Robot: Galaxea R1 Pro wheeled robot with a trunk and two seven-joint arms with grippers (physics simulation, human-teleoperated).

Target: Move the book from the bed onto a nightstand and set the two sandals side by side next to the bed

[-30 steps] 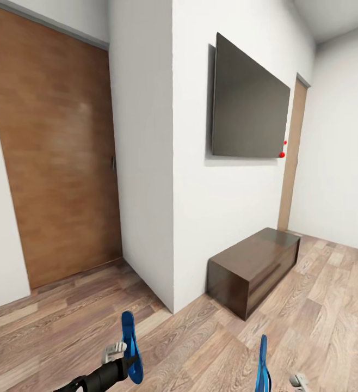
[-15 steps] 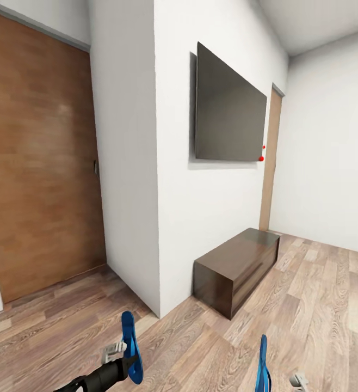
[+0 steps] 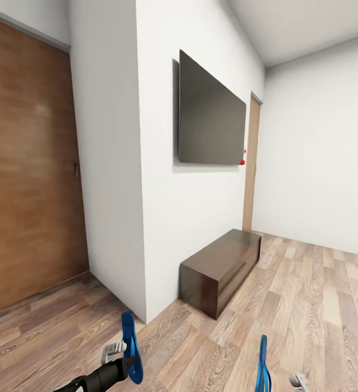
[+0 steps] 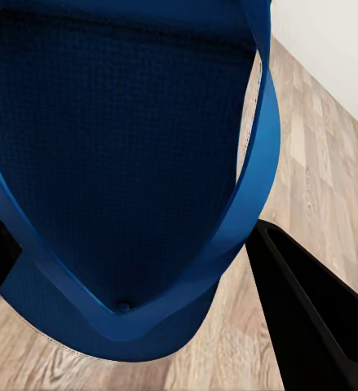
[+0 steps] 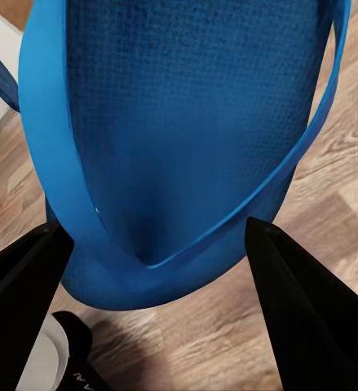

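Gripping one blue sandal (image 3: 129, 348) upright, the left gripper (image 3: 115, 356) is clamped on it nearest the camera; the right gripper (image 3: 288, 381) likewise holds the other sandal (image 3: 262, 366) on edge. Beyond them, across the wood-plank floor (image 3: 320, 305), a low dark cabinet (image 3: 220, 270) stands against the white wall, below a wall-mounted television (image 3: 210, 120); left of the cabinet is a wooden door (image 3: 29, 185).
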